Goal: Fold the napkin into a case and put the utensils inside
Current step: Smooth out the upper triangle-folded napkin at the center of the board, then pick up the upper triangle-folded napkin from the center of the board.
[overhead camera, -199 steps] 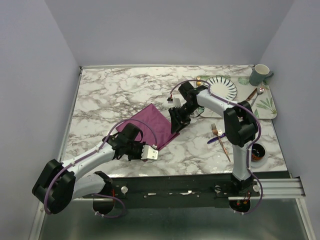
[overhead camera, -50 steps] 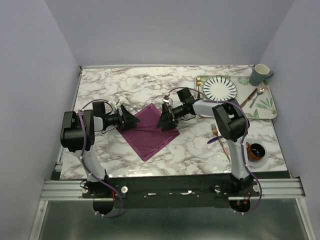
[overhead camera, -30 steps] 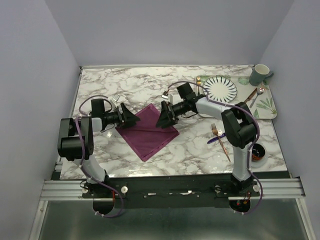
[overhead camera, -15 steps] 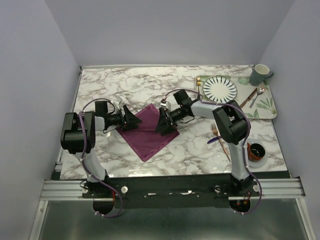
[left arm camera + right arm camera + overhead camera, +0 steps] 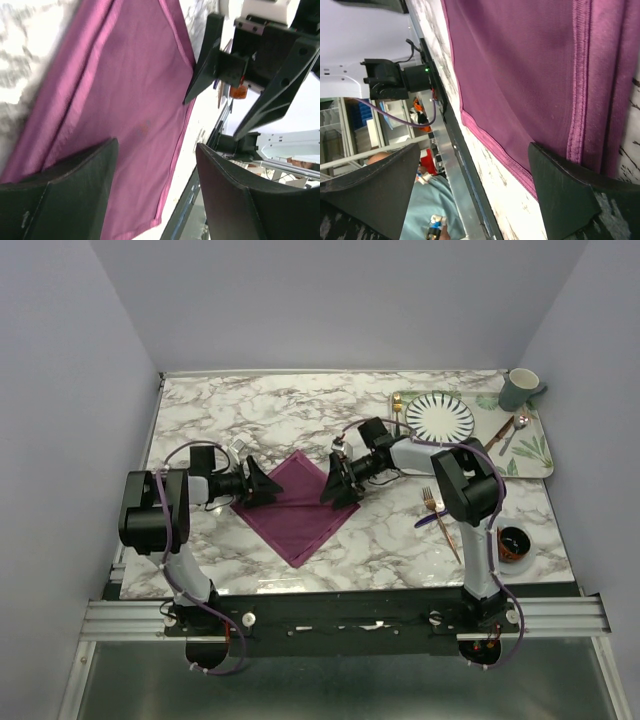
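The left hand (image 5: 268,488) and right hand (image 5: 331,483) partly hide the napkin's (image 5: 298,517) corners.

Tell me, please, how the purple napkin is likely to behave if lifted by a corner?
Probably floppy: the napkin lies thin and flat on the table, so it should drape. Its sheen suggests it may slip from a grip. The stitched hem probably gives the firmest hold.

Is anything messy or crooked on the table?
A little. The fork and knife lie crossed over each other on the bare table, off the tray. The napkin sits cornerwise like a diamond, but flat. Nothing looks spilled or broken.
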`<state>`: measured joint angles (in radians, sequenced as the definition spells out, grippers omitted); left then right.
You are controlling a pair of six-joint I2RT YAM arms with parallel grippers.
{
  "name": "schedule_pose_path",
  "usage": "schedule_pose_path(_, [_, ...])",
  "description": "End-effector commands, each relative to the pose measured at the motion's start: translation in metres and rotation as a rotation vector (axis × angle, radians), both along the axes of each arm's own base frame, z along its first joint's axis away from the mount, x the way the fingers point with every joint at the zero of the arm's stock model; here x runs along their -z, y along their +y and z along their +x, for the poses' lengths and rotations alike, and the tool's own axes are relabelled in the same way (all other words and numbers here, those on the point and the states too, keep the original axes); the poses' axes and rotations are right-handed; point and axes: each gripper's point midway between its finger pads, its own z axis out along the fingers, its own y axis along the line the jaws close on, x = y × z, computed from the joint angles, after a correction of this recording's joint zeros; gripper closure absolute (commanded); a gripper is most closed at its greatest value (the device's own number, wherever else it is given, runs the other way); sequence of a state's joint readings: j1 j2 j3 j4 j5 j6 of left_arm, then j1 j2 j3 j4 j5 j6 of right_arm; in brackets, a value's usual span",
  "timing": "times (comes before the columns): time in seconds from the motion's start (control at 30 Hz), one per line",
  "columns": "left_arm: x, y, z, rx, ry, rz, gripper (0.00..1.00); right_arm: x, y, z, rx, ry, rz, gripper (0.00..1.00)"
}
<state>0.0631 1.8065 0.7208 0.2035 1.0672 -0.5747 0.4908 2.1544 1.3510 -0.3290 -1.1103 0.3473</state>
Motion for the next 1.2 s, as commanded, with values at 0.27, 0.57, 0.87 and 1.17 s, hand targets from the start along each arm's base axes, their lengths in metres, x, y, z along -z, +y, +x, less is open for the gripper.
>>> schedule_pose_path(0.27, [-0.055,0.019,0.016,0.136,-0.295,0.334,0.3,-0.036,-0.027,0.006,-0.026,-0.254,-0.171,0.24])
schedule_pose_path(0.57, [-0.037,0.012,0.052,0.405,-0.43,0.604,0.68,-0.022,-0.061,0.015,0.036,-0.271,-0.346,0.34])
schedule_pose_path(0.87, [0.001,-0.006,0.028,0.618,-0.426,0.796,0.9,0.0,-0.087,0.019,0.064,-0.235,-0.433,0.33])
schedule_pose_path(1.17, [0.035,-0.013,-0.018,0.72,-0.348,0.823,0.97,0.026,-0.079,0.02,0.055,-0.133,-0.429,0.33])
